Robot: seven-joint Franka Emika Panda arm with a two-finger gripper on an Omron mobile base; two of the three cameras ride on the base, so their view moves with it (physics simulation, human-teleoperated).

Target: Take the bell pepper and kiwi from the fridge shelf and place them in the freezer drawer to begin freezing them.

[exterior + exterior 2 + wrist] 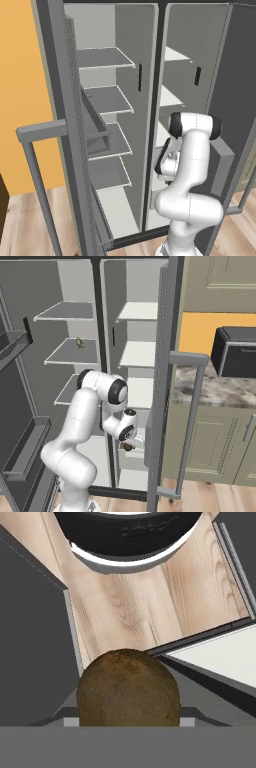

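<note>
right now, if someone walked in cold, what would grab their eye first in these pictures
The dull brown oval kiwi looms at the bottom of the hand view, right at the gripper, with pale wooden floor behind it. In the base views the white jointed robot arm stands folded before the tall grey open fridge, whose shelves look almost bare. One small green-yellow item sits on an upper left shelf in the right base view.
</note>
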